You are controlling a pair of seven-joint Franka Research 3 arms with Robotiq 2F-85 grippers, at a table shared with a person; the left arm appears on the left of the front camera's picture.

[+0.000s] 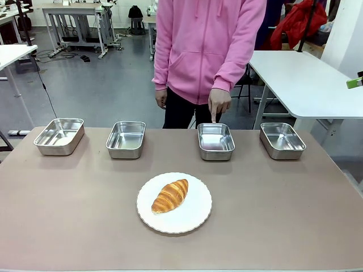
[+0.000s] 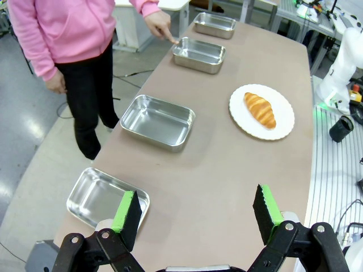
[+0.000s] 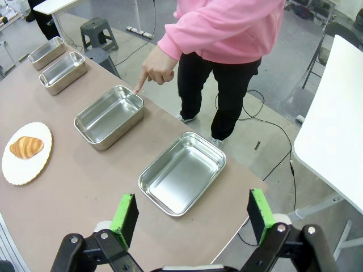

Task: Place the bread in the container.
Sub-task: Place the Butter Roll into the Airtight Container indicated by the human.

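My left pincer (image 2: 195, 192): jaws wide apart, empty, above the counter's (image 2: 227, 170) left end, beside the leftmost tray (image 2: 96, 195).
Bread (image 1: 170, 195): lying on the white plate (image 1: 193, 218), mid-counter, on my near side.
Container (image 1: 216, 154): third tray from my left in the far row, empty; a person's hand (image 1: 219, 102) points a finger at its far rim.
My right pincer (image 3: 192, 195): jaws wide apart, empty, above the counter's right end, to the right of the rightmost tray (image 3: 181, 173).
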